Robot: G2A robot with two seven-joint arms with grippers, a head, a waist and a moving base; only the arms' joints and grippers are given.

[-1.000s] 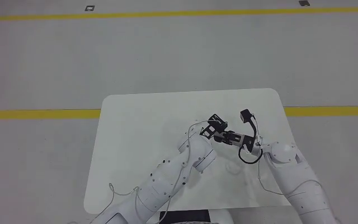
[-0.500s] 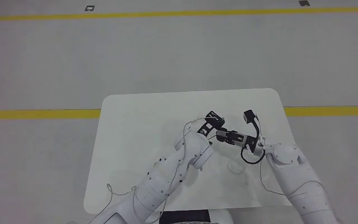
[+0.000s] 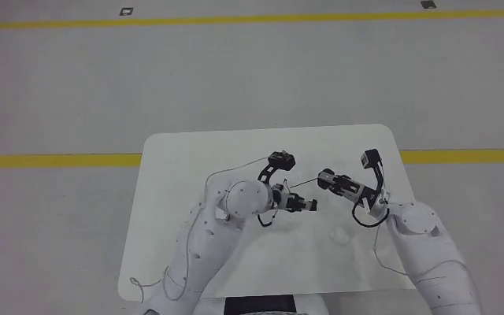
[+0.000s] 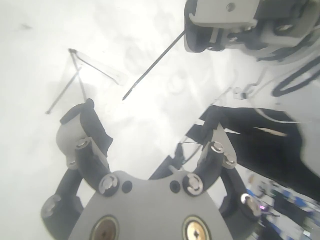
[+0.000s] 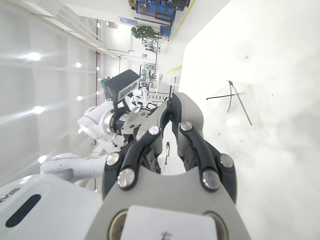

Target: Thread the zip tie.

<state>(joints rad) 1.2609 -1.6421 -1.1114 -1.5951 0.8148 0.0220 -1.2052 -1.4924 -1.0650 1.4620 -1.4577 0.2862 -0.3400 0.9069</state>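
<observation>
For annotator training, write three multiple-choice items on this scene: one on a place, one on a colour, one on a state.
1. The raised zip tie is held by: A a hook; B the right gripper; C a person's hand.
2. Its colour: A black; B yellow; C red.
3. The left gripper is: A open; B shut on a bag; C shut on nothing.

Key: B, one end sits between the right gripper's closed fingers, tip free; A, it shows black in the left wrist view; A, its fingers stand wide apart with nothing between.
</observation>
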